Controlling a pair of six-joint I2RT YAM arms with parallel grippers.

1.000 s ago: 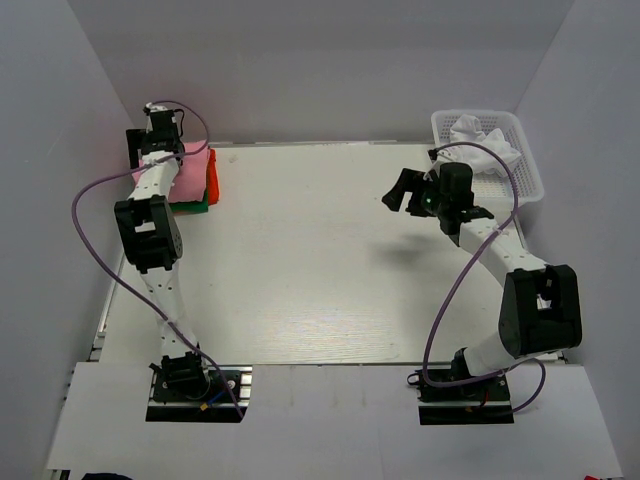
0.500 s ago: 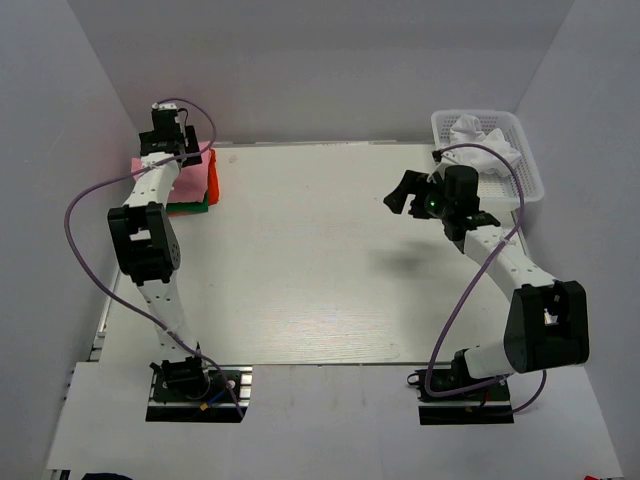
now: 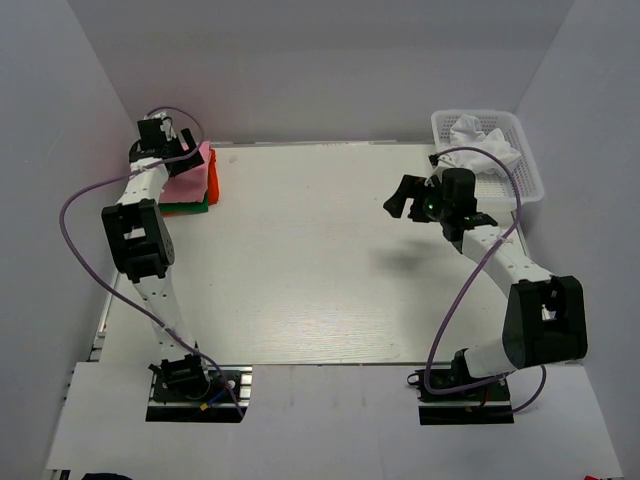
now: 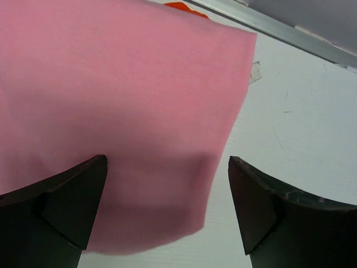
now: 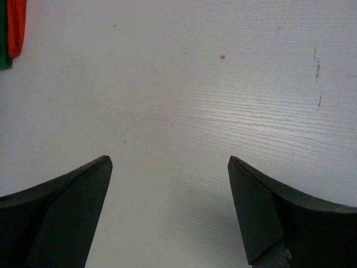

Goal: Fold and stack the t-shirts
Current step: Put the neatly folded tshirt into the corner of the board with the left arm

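Note:
A folded pink t-shirt (image 3: 192,165) tops a stack at the table's far left corner, over an orange t-shirt (image 3: 212,180) and a green t-shirt (image 3: 190,207). My left gripper (image 3: 172,143) hovers just above the stack's back edge. In the left wrist view the pink t-shirt (image 4: 122,100) lies flat below the left gripper (image 4: 167,167), which is open and holds nothing. A crumpled white t-shirt (image 3: 482,135) lies in the basket. My right gripper (image 3: 402,196) hangs open above the table's right half. The right wrist view shows only bare table under the right gripper (image 5: 170,164).
The white mesh basket (image 3: 525,180) stands at the far right corner, right behind the right arm. White walls close in the table on the left, back and right. In the right wrist view the orange and green stack edge (image 5: 14,28) shows far off.
The left wrist has turned and shifted slightly right over the stack, staying open. The right arm's elbow has swung outward a little; its gripper has barely moved.

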